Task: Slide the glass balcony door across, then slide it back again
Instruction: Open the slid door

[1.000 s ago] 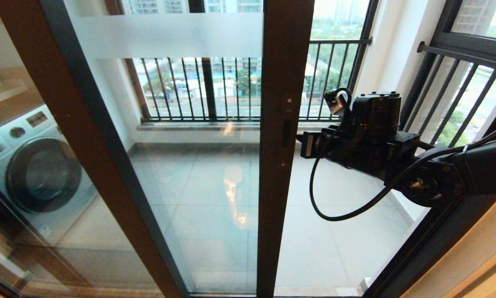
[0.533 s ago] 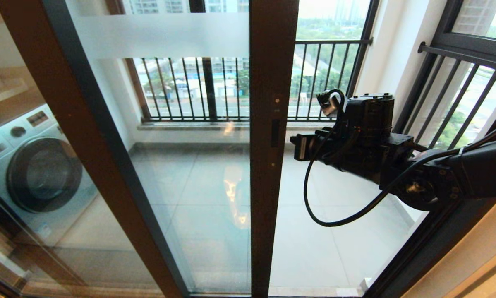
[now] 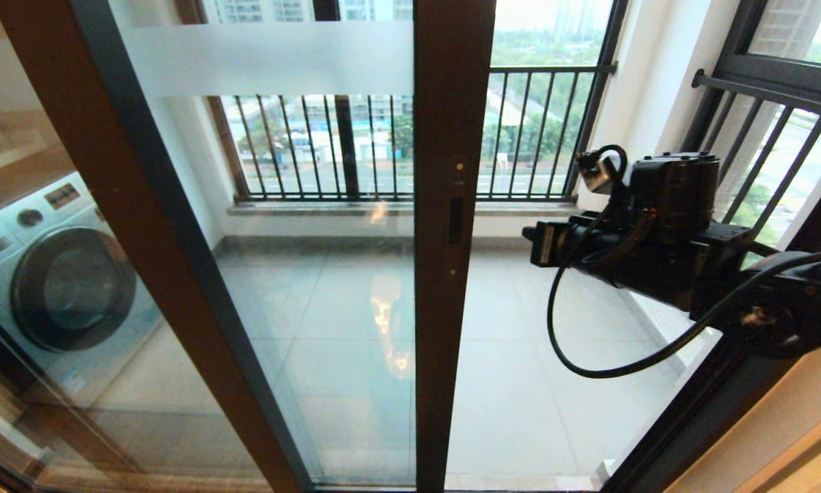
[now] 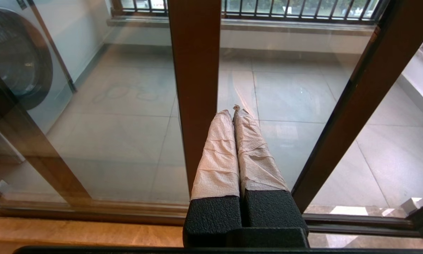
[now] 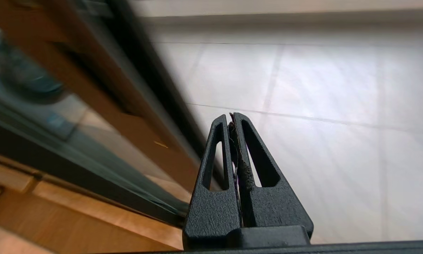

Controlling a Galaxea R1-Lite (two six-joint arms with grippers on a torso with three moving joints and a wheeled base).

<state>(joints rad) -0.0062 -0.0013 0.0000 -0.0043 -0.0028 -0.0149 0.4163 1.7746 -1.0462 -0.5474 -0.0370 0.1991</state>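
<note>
The glass balcony door (image 3: 328,287) has a frosted white band (image 3: 266,58) near its top and a dark brown stile (image 3: 451,308) with a small lock plate (image 3: 456,219). The doorway to the right of the stile stands open onto the balcony. My right gripper (image 3: 537,245) hangs in that opening, a clear gap to the right of the stile and at lock height. In the right wrist view its black fingers (image 5: 232,118) are shut on nothing, with the stile (image 5: 126,106) beside them. My left gripper (image 4: 232,111), paper-wrapped and shut, sits low by the door track and is absent from the head view.
A second brown-framed glass panel (image 3: 109,239) slants across the left, with a washing machine (image 3: 61,281) behind it. Black barred railing windows (image 3: 383,144) close the balcony's far and right sides. A pale tiled floor (image 3: 554,411) lies beyond the track, and a dark door frame (image 3: 698,418) bounds the opening.
The door's stile slid a little left, then stopped. My right gripper followed it left, then pulled back right, away from the stile.
</note>
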